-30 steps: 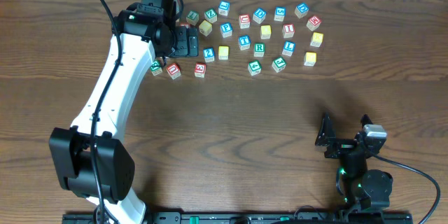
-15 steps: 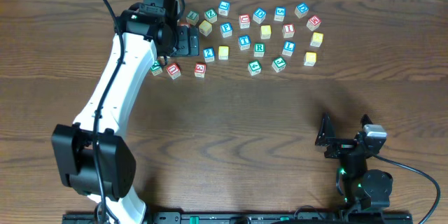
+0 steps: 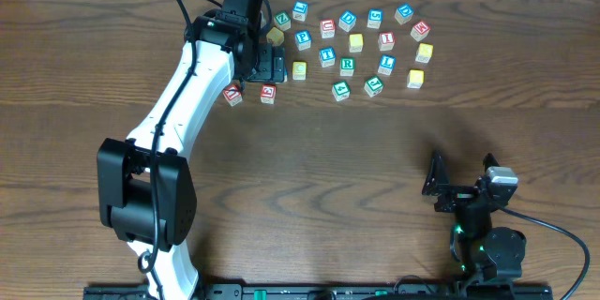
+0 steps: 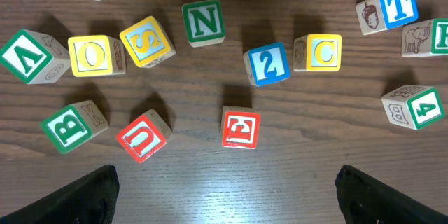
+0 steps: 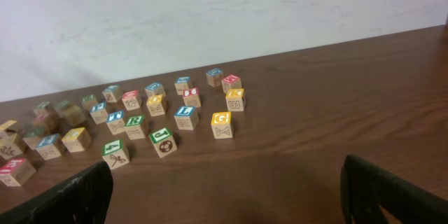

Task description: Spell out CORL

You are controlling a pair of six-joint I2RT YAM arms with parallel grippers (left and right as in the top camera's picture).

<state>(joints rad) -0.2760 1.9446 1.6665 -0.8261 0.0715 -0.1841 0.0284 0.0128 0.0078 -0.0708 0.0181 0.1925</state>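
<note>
Four small wooden cubes: two yellow-faced, C and O, one green-framed R, one blue-framed L. On left gripper, C ahead of right finger, O ahead of left finger, R and L farther right. Red E cube straight ahead between fingers, blue 2 cube just beside C. Both grippers spread wide, empty; right gripper well apart from cubes.

Table: dark brown wood with clear grain and a low sheen that catches a soft glare. Cubes: pale bare wood sides, smooth painted letter faces. Left arm: glossy white plastic shell with matt black joints.
</note>
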